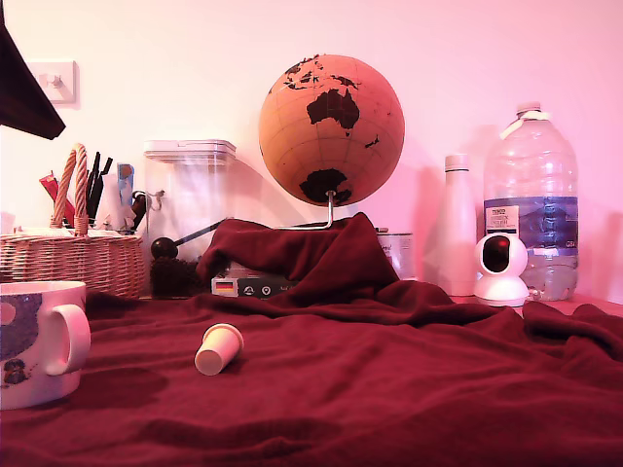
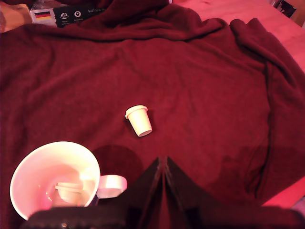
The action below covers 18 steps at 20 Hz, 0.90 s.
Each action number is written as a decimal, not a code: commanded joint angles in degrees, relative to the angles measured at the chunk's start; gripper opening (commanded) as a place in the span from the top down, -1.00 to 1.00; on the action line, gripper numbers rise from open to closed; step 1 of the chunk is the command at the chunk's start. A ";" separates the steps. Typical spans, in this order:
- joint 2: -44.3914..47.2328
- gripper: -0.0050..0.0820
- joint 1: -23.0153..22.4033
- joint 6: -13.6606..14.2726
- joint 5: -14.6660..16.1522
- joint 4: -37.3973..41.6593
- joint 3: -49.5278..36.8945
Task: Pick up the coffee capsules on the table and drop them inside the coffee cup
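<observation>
One cream coffee capsule [image 2: 138, 120] [image 1: 219, 348] lies on its side on the dark red cloth of the table [image 2: 205, 95] [image 1: 409, 389]. The white coffee cup [image 2: 28, 167] [image 1: 39, 341] stands at the exterior view's left, handle toward the capsule. Inside the cup lies another capsule [image 2: 71, 191]. My gripper [image 2: 163, 167] shows in both views, hovering above the cloth between cup and loose capsule. Its dark fingers are pressed together with nothing between them. A dark shape [image 1: 21, 88] at the exterior view's top left is part of the gripper.
Along the back stand a wicker basket [image 1: 73, 258], a clear lidded canister [image 1: 190, 209], a globe [image 1: 331, 129], a white bottle [image 1: 456, 229], a large water bottle [image 1: 531, 204] and a small white camera [image 1: 501, 268]. A box with a flag label [image 1: 248, 284] [image 2: 62, 14] sits under bunched cloth.
</observation>
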 commanded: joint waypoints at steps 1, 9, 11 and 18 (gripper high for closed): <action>-0.09 0.94 -0.15 -0.13 0.35 0.55 -0.87; -0.04 -0.37 -1.60 -1.18 4.61 0.87 -0.87; -0.04 -0.45 -1.81 -2.54 4.33 1.29 -0.85; -0.04 -0.45 -3.21 -6.25 -1.51 7.67 -0.96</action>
